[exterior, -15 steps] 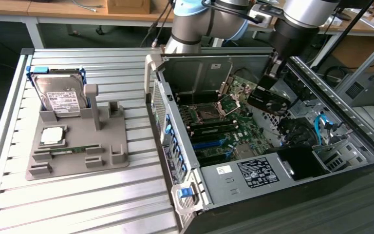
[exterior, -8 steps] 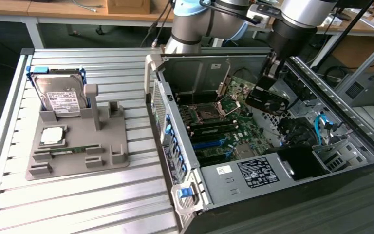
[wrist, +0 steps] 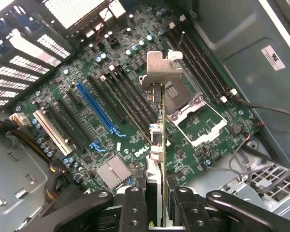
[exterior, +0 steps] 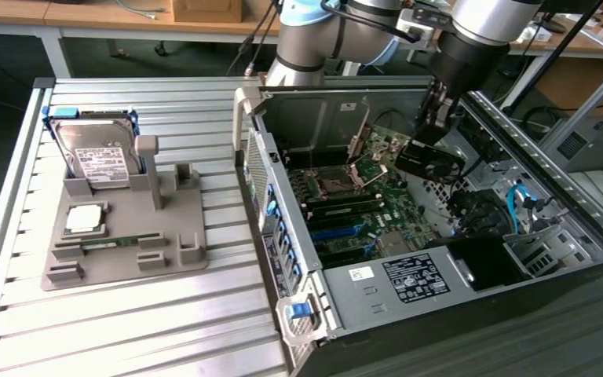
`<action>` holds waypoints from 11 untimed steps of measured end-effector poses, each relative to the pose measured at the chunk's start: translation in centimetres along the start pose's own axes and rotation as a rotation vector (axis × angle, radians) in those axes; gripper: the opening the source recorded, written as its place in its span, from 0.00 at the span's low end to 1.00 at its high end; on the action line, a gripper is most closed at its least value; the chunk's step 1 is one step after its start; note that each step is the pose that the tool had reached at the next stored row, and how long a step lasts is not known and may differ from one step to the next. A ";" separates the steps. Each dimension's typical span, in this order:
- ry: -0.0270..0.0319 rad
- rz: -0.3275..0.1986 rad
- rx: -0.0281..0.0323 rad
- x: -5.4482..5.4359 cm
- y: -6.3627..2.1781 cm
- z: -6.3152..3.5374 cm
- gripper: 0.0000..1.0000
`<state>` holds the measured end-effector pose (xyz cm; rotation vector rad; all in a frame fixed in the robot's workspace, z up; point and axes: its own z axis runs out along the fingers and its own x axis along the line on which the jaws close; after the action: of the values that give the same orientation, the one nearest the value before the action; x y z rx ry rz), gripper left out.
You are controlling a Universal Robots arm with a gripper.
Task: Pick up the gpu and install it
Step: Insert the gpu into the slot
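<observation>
The gpu [wrist: 160, 111] shows edge-on in the wrist view as a thin green card with its silver bracket [wrist: 160, 67] at the far end. My gripper [wrist: 157, 193] is shut on the card's near end, one black finger [wrist: 135, 203] on each side. The card hangs above the motherboard [wrist: 87, 77], over the black slots between the blue slot [wrist: 94, 108] and the CPU socket [wrist: 193, 113], apart from the board. In the exterior view my gripper [exterior: 430, 161] is inside the open computer case [exterior: 417, 275], with the gpu [exterior: 389, 148] pointing toward the board.
A grey fixture [exterior: 123, 236] on the slatted table at the exterior view's left holds a silver hard drive [exterior: 97, 157] and a narrow memory stick [exterior: 113, 242]. Cables [wrist: 261, 159] and a white slot [wrist: 50, 130] flank the card. The case walls stand close around the arm.
</observation>
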<state>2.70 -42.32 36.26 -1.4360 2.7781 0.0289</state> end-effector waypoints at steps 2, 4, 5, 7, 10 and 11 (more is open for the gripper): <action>0.0003 -0.027 -0.0006 0.0 0.01 0.00 0.27; 0.0007 -0.056 -0.0011 0.0 0.02 0.01 0.27; 0.0007 -0.075 -0.0016 0.0 0.02 0.02 0.27; 0.0013 -0.136 -0.0029 0.0 0.03 0.03 0.27; 0.0019 -0.195 -0.0041 0.0 0.02 0.03 0.27; 0.0021 -0.213 -0.0045 0.0 0.02 0.04 0.27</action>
<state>2.67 -42.32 36.23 -1.7241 2.6115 0.0311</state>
